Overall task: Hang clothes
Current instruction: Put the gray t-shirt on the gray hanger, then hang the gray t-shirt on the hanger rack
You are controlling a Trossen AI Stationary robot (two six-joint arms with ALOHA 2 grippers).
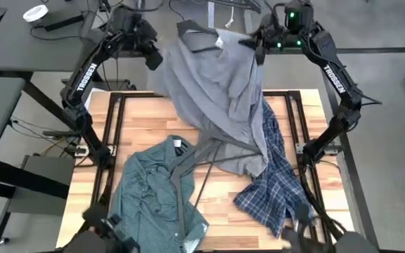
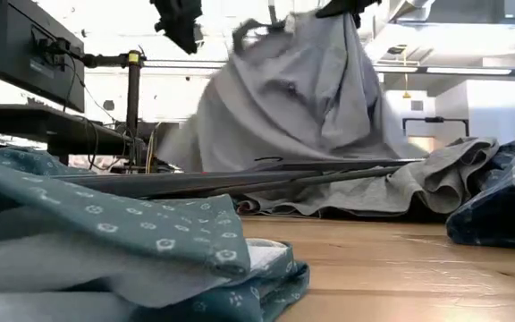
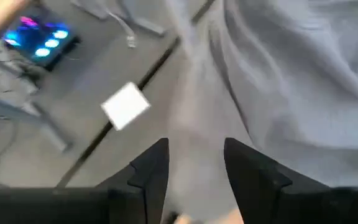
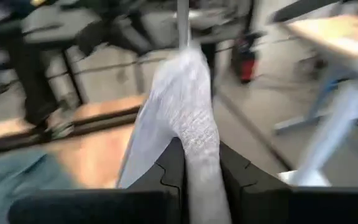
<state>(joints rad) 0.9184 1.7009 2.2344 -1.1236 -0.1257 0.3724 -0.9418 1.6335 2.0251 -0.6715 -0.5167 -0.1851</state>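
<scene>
My right jaws (image 4: 199, 163) are clamped on a fold of the grey shirt (image 1: 220, 84), lifted at twelve o'clock. My left jaws (image 3: 194, 165) are open beside it. The green shirt (image 1: 162, 190) at seven and plaid shirt (image 1: 276, 186) at five lie on the desk (image 1: 146, 119); I judge nothing hung yet.

Wooden table (image 1: 146, 126) (dark-framed) bears green shirt (image 1: 153, 186), plaid shirt (image 1: 276, 186), grey tee (image 1: 223, 98).
</scene>
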